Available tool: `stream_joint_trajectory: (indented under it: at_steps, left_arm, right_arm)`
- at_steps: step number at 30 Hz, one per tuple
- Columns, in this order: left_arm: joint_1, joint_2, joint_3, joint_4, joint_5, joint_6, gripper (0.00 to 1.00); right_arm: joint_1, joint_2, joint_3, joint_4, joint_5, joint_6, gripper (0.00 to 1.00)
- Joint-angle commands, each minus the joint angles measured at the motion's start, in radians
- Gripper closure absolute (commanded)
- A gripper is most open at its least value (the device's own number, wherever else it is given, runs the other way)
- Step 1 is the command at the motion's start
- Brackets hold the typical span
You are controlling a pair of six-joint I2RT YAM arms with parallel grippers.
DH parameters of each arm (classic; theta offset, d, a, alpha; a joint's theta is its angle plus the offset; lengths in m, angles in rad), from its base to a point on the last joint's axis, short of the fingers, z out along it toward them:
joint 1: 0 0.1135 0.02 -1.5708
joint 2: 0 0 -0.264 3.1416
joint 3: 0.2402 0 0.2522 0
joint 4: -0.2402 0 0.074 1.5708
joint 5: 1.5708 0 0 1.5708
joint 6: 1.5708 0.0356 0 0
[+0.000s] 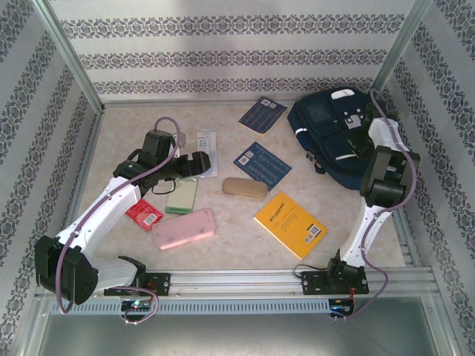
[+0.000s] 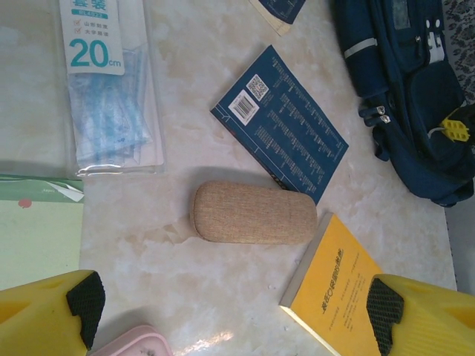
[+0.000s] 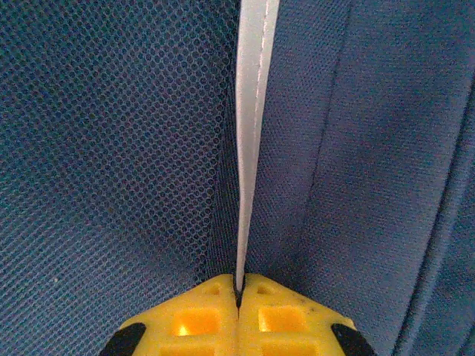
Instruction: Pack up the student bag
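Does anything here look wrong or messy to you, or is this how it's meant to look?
Nothing spilled or broken. Oddest bit: the right gripper is pinching the backpack by its thin white stripe, not a zipper.

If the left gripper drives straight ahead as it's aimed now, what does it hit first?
Most likely the tan fabric case, lying centred ahead of the open left gripper, though depth is unclear.

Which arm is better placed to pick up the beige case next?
Left. The left gripper is open and faces the case, close by. The right gripper is shut on the white stripe of the bag, so it is busy.
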Motion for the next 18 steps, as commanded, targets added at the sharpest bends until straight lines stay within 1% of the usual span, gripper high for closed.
stream_joint_trajectory:
  at_steps: [1, 5, 13, 18]
  left_arm:
    - [0.003, -0.027, 0.007, -0.009, -0.039, 0.021, 0.08]
    - [0.001, -0.021, 0.015, -0.015, -0.055, 0.024, 0.09]
    - [0.001, -0.014, 0.008, -0.003, -0.079, 0.029, 0.11]
    - [-0.001, -0.021, -0.06, 0.118, -0.004, 0.051, 0.18]
  right_arm:
    - [0.001, -0.079, -0.026, -0.029, -0.095, 0.039, 1.0]
    - [0.008, -0.147, -0.022, -0.026, -0.164, 0.083, 1.0]
    - [0.039, -0.302, -0.041, 0.029, -0.353, 0.16, 1.0]
    - [0.097, -0.389, -0.068, 0.072, -0.431, 0.189, 1.0]
